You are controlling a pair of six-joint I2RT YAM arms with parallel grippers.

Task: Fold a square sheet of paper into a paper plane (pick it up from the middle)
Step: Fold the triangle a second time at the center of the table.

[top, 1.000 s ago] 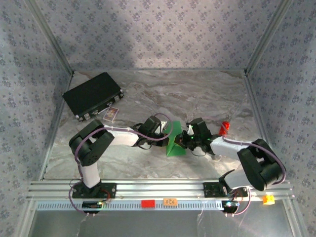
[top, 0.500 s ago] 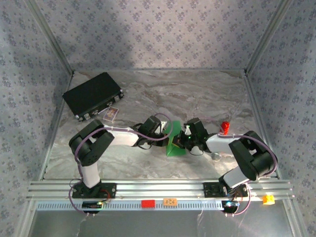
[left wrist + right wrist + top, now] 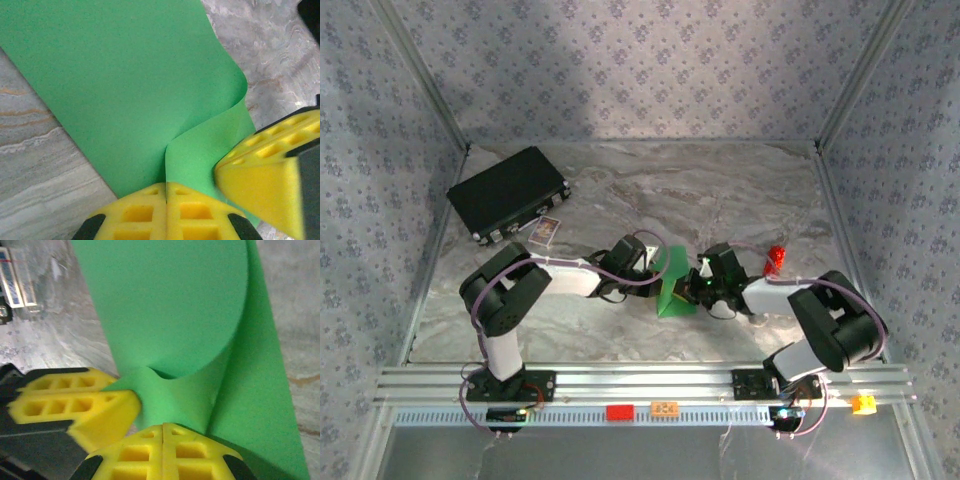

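The left gripper (image 3: 166, 199) and right gripper (image 3: 163, 441) have their jaws pinched shut on the square sheet of paper (image 3: 672, 287) from either side, holding it bowed up off the middle of the table (image 3: 720, 190) (a soft curl, no crease yet), presumably to bring its halves together.

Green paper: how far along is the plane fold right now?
Done: the square sheet of paper is gripped and bent over on itself. In hand: left gripper and right gripper both pinch it, close together, shaping a soft curl, not a pressed crease. Left: flatten that centre fold, then the nose and wing folds; no dart shape shows yet.
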